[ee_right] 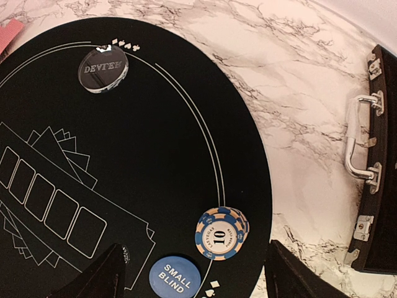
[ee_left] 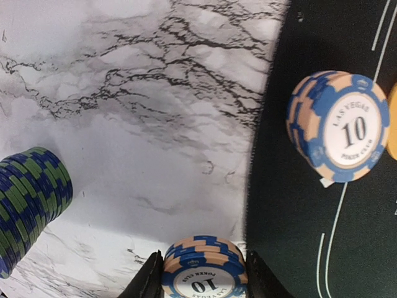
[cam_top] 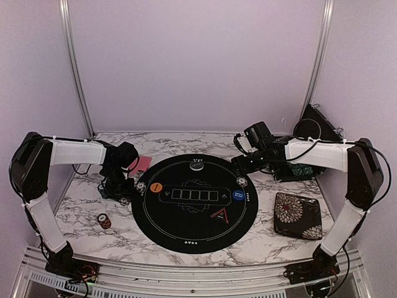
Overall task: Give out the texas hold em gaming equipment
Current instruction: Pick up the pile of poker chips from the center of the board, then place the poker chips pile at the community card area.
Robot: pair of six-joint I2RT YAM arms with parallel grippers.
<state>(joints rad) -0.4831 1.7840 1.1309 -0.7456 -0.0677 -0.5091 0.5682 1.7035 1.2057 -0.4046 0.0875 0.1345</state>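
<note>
Left gripper point(ee_left: 200, 284) pinching a blue-and-peach 10 chip stack point(ee_left: 201, 256), wrist angled down, right gripper point(ee_right: 195, 273) spread above black mat point(ee_right: 155, 136), forearm level, marble tabletop point(ee_left: 155, 93) beneath, lilac walls point(cam_top: 198, 62) behind

Smooth marble-look table point(ee_left: 155, 93), dull black mat point(ee_right: 173, 143), shiny metal handle point(ee_right: 353, 139) at far right, clear shiny plastic dealer button point(ee_right: 103, 68).

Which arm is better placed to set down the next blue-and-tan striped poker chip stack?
Likely left. The left gripper is shut on a blue-and-tan striped chip stack beside the round black mat. The right gripper is open and empty over the mat's right side, where a placed stack already sits.
</note>
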